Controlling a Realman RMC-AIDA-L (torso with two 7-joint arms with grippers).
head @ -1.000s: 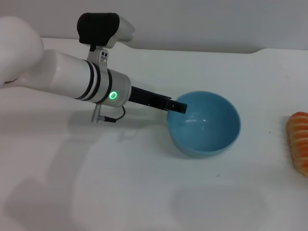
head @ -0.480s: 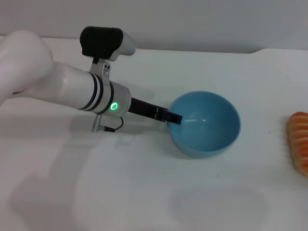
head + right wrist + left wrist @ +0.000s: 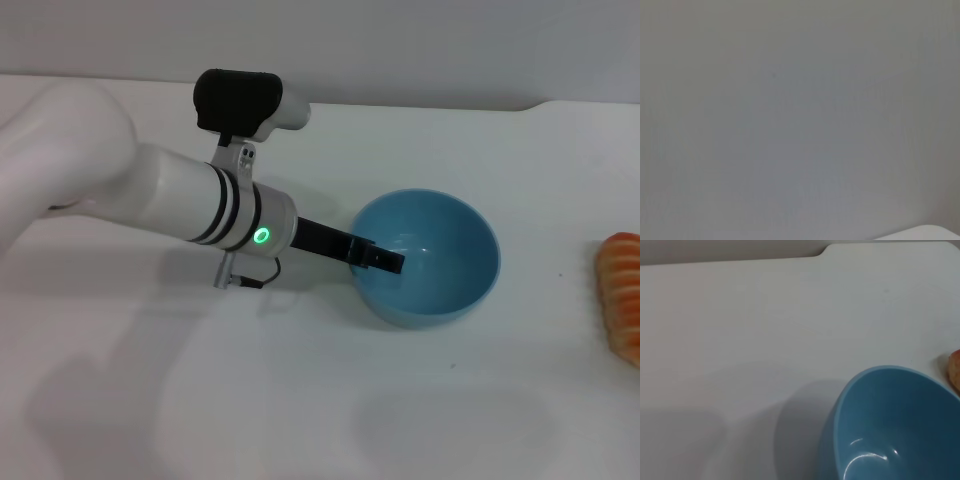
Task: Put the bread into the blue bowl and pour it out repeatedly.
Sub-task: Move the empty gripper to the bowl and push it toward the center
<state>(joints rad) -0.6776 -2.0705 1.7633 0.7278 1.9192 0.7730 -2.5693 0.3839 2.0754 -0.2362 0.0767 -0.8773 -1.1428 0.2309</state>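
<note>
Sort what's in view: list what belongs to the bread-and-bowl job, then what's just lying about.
Part of the job:
- blue bowl, empty
- bread, on the table at the robot's right edge of view
- left gripper, at the bowl's rim

Just lying about:
- nothing besides the white table

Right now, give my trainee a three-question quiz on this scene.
1. True or false: the bread lies inside the blue bowl.
2. Which gripper is at the bowl's rim? A) left B) right C) both
3. Fill in: the bread rests on the white table, to the bowl's ____ side as the robot sees it.

Key:
1. False. The bowl is empty and the bread lies on the table apart from it.
2. A. The left gripper is at the rim on the robot's left; the right gripper is out of view.
3. Right.
</note>
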